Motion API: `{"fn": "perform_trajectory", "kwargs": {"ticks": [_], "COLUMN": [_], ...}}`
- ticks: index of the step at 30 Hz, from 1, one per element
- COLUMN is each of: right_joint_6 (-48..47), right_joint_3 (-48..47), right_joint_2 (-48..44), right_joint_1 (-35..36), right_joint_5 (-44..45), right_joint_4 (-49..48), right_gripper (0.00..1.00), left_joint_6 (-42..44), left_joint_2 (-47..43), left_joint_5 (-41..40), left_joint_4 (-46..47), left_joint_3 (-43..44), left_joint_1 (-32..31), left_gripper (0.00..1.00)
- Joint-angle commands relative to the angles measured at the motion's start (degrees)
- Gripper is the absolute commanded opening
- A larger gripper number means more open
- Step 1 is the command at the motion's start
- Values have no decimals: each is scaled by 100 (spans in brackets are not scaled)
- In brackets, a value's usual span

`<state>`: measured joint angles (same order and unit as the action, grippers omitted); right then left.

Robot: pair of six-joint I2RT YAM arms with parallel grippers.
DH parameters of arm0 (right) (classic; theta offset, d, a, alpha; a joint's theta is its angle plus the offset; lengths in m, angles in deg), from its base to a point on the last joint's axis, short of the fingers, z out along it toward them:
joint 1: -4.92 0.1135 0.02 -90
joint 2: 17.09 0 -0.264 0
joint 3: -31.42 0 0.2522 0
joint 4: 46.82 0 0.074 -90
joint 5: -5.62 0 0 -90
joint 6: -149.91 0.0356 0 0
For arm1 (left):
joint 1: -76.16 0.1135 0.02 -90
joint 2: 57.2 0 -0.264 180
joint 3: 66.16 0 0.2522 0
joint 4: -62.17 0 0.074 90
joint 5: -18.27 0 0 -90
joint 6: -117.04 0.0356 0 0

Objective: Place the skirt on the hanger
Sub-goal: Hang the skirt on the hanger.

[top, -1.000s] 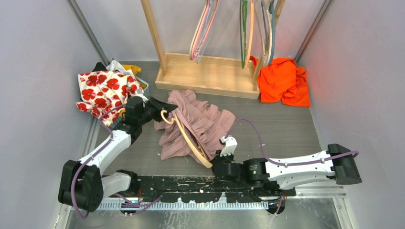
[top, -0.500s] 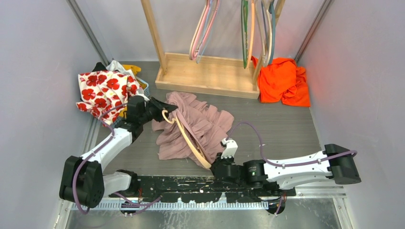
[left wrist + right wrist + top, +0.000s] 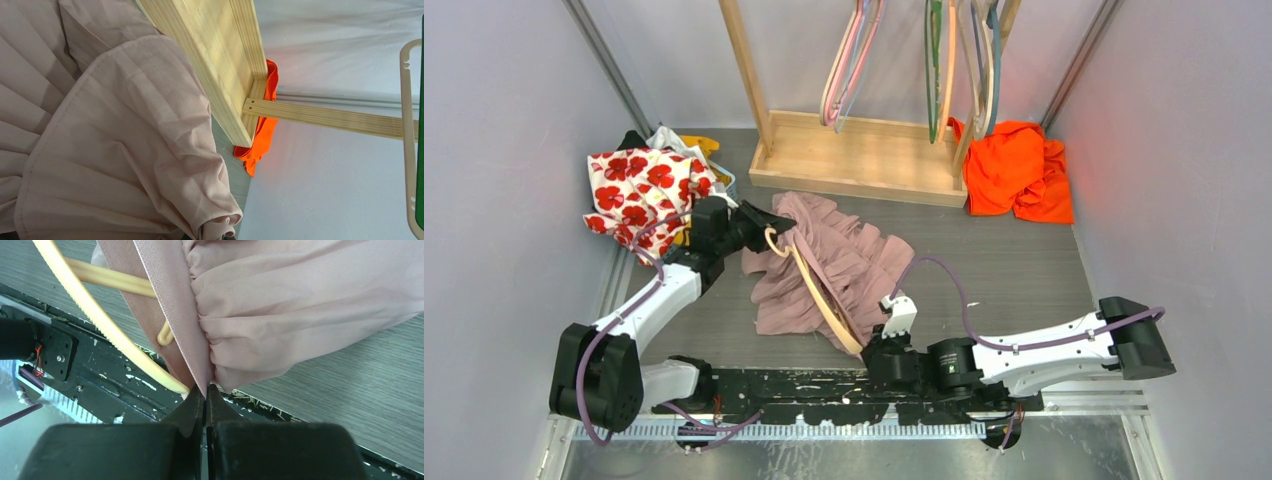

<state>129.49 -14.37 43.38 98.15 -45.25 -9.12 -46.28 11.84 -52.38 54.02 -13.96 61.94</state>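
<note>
Dusty-pink pleated fabric skirt (image 3: 854,262) heaped on grey wood-grain desk (image 3: 1014,270), cream curved hanger (image 3: 817,293) slanting across it. Right end effector (image 3: 205,392) pinched tight on waistband edge. Left end effector (image 3: 762,230) beside hanger hook; grip impossible to tell.

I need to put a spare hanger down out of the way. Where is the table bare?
Widest: the grey table right of the skirt, bordered by the orange cloth behind and the right arm in front. A narrow strip lies between the left arm and the skirt. Crowded: back left, by the floral clothes.
</note>
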Motion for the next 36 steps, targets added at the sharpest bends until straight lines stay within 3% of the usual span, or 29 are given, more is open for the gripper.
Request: {"fn": "perform_trajectory", "kwargs": {"ticks": [1,7,19,36], "right_joint_6": [-66,-140,47,-76], "right_joint_3": [-107,-332,-974,-1190], "right_joint_2": [147,625,1247,1680], "right_joint_1": [308,434,870,994], "right_joint_5": [-885,-836,-188,-201], "right_joint_4": [1158,1232,2186,2102], "right_gripper": [1,1,1,1], "left_joint_6": [80,-195,410,258], "left_joint_2": [-118,10,-289,33], "left_joint_5": [-1645,-1631,-1990,-2435], "left_joint_4": [1529,1849,386,473], "left_joint_3": [510,429,991,1337], "left_joint_1": [314,306,266,-153], "left_gripper": [0,0,0,0]}}
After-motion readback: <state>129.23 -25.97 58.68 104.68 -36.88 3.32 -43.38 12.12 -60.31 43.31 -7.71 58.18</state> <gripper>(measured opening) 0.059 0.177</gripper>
